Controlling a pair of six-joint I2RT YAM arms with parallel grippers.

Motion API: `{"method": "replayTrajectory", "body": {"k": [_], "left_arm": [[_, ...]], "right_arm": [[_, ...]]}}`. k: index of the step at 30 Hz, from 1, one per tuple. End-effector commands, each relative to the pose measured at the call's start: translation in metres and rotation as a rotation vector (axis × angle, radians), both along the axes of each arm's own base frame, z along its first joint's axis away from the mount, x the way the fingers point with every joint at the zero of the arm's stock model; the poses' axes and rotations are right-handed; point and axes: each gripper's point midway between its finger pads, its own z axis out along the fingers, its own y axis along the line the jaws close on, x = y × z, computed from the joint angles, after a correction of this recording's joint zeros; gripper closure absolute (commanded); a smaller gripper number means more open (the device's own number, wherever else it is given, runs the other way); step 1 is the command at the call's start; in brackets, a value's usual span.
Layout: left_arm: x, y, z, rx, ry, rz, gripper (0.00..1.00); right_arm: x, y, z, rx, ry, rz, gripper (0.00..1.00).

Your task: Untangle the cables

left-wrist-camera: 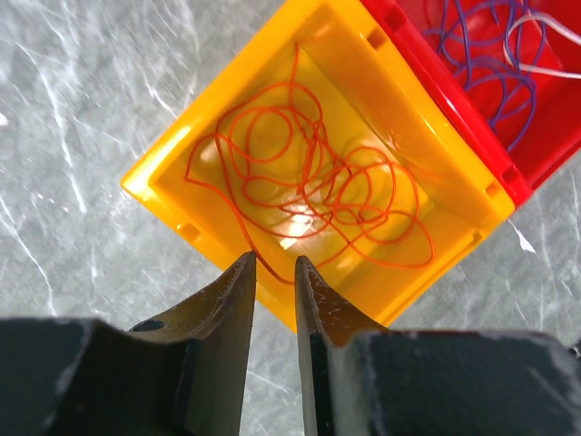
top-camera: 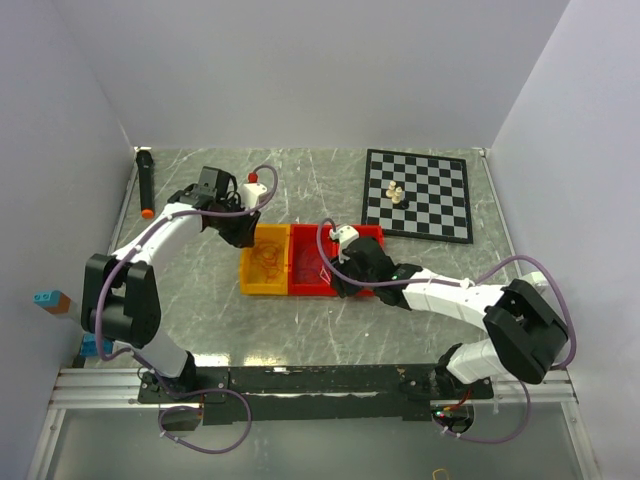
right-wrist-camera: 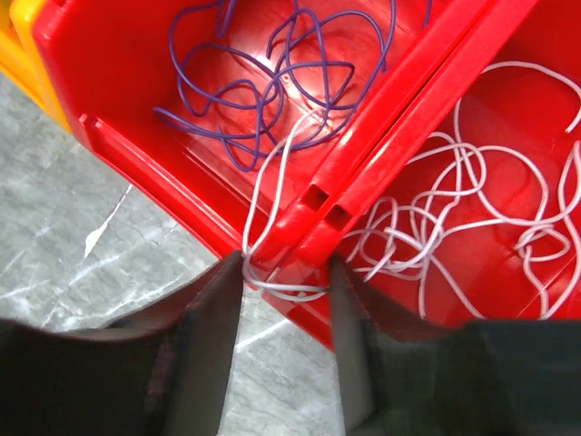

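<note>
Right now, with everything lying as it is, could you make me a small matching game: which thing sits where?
Things:
1. orange cable
2. purple cable
3. white cable
4. chess pieces

Places:
A. on the checkerboard
B. in the red bin right beside the yellow one
C. in the yellow bin
D. mostly in the second red bin, one strand spilling over the wall

Pairs: 1-C, 2-B, 3-D, 4-A
</note>
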Motion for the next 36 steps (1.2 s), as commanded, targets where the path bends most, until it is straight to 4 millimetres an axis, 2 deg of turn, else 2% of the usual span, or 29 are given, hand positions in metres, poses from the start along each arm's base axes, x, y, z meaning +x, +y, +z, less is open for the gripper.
{"method": "replayTrajectory", "body": {"k": [1,8,16,20,24,29,32,36], "left_arm": [[0.010,-0.005,-0.001,-0.027,-0.039,-0.008,0.70],[0.016,-0.006,-0.003,-0.033,-0.059,0.005,0.73],[0.025,-0.003,-0.005,-0.008,-0.102,0.007,0.74],[0.029,0.002,-0.008,0.016,-0.130,0.007,0.74],[0.026,0.002,-0.011,0.022,-0.132,0.001,0.75],[0.027,0.004,-0.009,0.031,-0.153,0.000,0.75],[0.029,0.004,-0.005,0.027,-0.169,0.000,0.75],[0.029,0.003,-0.002,0.019,-0.170,0.006,0.75]], "right_arm": [[0.005,0.010,0.016,0.016,-0.014,0.006,0.60],[-0.006,0.002,0.021,0.016,-0.011,-0.001,0.69],[-0.011,-0.004,0.034,0.034,-0.017,-0.016,1.00],[-0.011,-0.007,0.051,0.060,-0.057,-0.025,1.00],[0.005,-0.021,0.078,0.059,-0.156,-0.113,1.00],[0.027,-0.052,0.108,0.090,-0.243,-0.284,1.00],[0.036,-0.069,0.108,0.066,-0.237,-0.362,1.00],[0.042,-0.081,0.083,0.006,-0.168,-0.425,1.00]]}}
